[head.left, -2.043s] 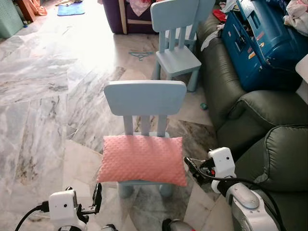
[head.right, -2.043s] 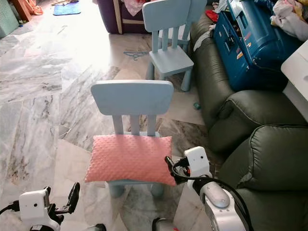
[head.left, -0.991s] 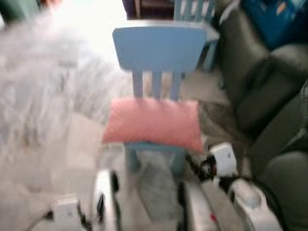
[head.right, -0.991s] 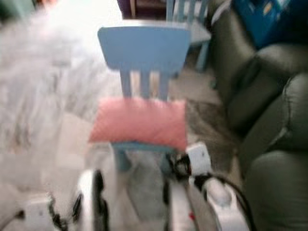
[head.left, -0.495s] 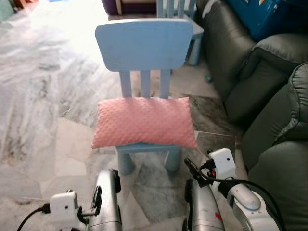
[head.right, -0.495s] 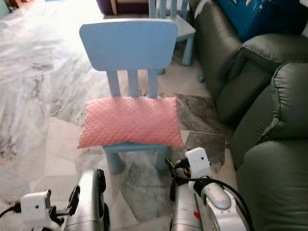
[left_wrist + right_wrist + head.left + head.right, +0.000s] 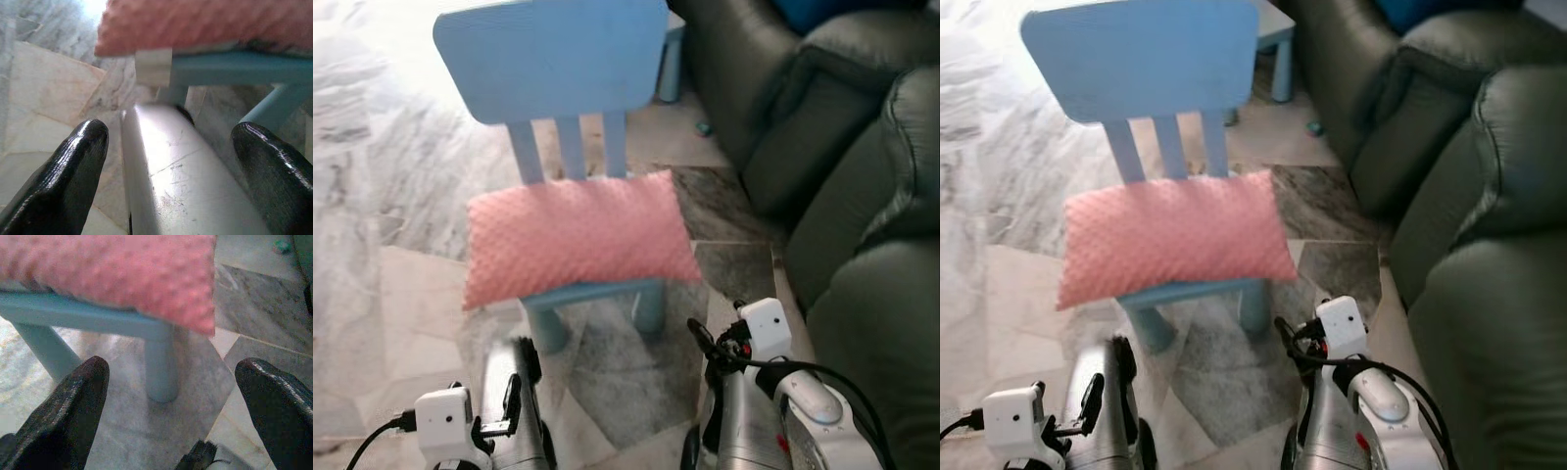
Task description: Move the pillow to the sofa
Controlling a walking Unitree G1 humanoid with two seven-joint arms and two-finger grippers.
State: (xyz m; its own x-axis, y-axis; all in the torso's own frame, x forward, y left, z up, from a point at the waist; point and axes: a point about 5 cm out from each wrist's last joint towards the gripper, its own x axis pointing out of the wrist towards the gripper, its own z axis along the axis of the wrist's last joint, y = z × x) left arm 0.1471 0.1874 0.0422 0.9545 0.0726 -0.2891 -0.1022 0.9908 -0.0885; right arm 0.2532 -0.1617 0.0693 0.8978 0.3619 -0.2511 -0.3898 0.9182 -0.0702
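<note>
Pink dimpled pillow flat on the blue child's chair, long axis crosswise, ahead of and below both claws. Left claw and right claw spread wide, empty, above seat level. Right claw nearer the dark green sofa.
</note>
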